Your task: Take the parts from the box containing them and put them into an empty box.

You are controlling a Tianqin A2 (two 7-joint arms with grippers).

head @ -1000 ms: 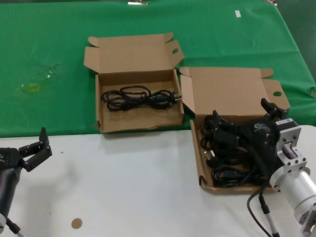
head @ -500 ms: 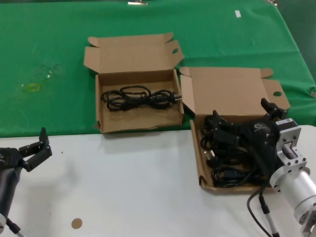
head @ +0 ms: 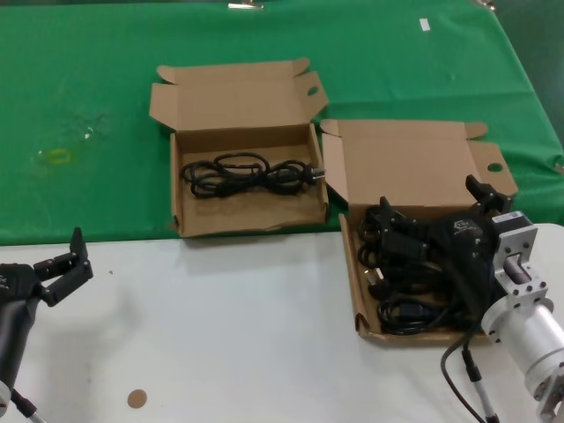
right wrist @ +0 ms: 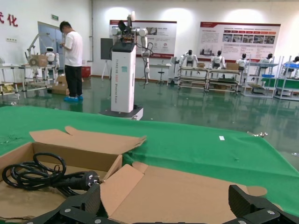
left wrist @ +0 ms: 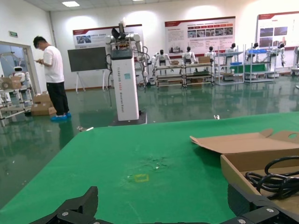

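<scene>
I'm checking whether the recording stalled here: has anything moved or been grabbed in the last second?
Nothing visibly changed. The right gripper hangs open over the cords in the full box, holding nothing. The left gripper waits open over the white table. One cord lies in the other box, as before.

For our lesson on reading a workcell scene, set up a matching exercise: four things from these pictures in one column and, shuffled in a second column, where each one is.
Things
1. single power cord
2. pile of power cords
3. left gripper
4. right gripper

Places
A. over the box on the robot's right
B. in the left-hand box
C. above the white table, at the robot's left edge
D. in the right-hand box

Pairs: 1-B, 2-D, 3-C, 4-A
</scene>
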